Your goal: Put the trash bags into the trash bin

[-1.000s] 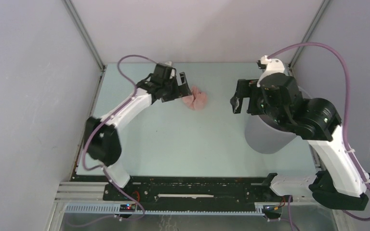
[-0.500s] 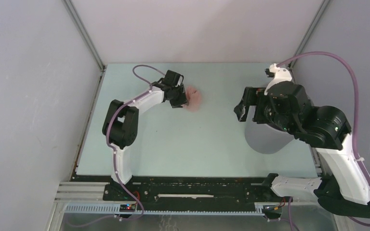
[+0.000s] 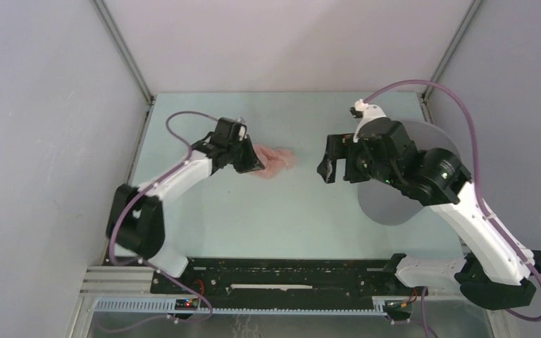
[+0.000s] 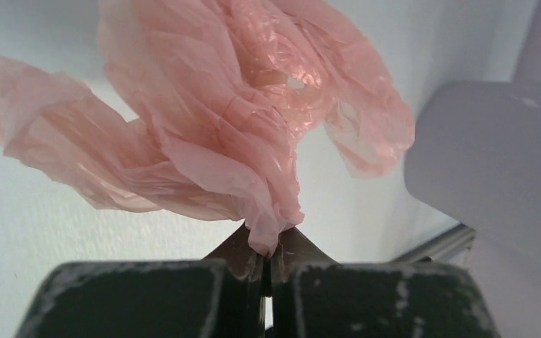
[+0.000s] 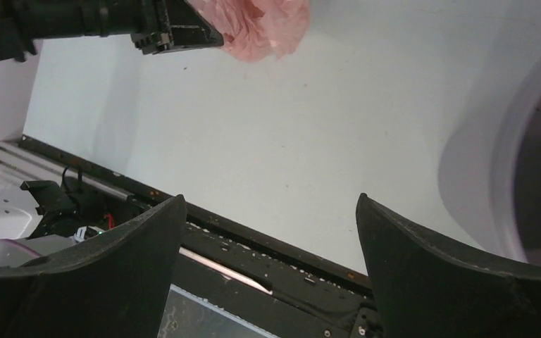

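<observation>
Okay, my left gripper (image 4: 268, 262) is pinched tight on a corner of the pink trash bag (image 3: 276, 158) at mid-table (image 3: 289, 211), right gripper (image 3: 326, 166) spread wide and empty, so next I hold it for the right gripper to come and take.

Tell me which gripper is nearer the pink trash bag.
Left. The left gripper is shut on the trash bag, pinching its edge. The right gripper hangs open off to the bag's right, apart from it, beside the trash bin.
</observation>
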{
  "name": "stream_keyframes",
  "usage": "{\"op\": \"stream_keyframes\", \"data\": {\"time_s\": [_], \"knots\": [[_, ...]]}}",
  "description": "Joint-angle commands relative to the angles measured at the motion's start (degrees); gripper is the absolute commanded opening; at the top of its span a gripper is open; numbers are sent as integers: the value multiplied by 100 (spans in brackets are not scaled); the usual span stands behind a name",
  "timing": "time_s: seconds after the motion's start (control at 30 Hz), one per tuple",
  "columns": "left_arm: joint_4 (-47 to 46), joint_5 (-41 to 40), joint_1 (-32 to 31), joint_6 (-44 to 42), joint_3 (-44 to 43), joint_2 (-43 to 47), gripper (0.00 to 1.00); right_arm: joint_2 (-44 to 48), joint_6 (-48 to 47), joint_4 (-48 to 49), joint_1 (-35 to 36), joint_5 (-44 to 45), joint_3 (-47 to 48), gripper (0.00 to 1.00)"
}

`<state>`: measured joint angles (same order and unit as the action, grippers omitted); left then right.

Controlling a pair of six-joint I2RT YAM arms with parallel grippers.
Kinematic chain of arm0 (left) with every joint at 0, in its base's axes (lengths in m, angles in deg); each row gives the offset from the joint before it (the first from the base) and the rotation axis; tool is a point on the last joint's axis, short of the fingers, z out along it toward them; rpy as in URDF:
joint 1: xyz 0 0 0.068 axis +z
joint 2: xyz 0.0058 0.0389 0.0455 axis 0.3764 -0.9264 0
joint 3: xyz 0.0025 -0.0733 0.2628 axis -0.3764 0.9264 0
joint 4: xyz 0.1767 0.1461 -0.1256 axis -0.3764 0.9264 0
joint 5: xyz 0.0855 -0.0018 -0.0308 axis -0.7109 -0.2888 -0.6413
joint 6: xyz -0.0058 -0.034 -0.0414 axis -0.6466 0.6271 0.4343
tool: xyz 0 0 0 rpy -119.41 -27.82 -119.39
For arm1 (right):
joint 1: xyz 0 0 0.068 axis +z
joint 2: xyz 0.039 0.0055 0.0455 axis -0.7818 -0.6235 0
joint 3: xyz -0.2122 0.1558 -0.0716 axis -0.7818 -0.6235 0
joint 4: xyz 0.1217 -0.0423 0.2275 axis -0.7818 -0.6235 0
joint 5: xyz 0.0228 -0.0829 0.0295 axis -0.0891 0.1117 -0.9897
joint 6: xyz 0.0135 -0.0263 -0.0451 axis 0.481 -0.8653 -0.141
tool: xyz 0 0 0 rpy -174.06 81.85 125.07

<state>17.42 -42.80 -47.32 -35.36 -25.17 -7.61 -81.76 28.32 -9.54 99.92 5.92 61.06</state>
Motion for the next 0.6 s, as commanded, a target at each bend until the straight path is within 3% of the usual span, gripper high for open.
{"op": "stream_keyframes", "data": {"time_s": [0.0,0.3,0.57], "knots": [[-145,497,-1,412,546,1191,0,-270,-320,804,52,-646,-200,100],[25,940,-28,1191,1150,2670,0,-1198,-702,1657,133,-1773,-300,100],[418,1485,-32,626,906,3055,0,-1825,-961,1724,-337,-2160,-229,98]]}}
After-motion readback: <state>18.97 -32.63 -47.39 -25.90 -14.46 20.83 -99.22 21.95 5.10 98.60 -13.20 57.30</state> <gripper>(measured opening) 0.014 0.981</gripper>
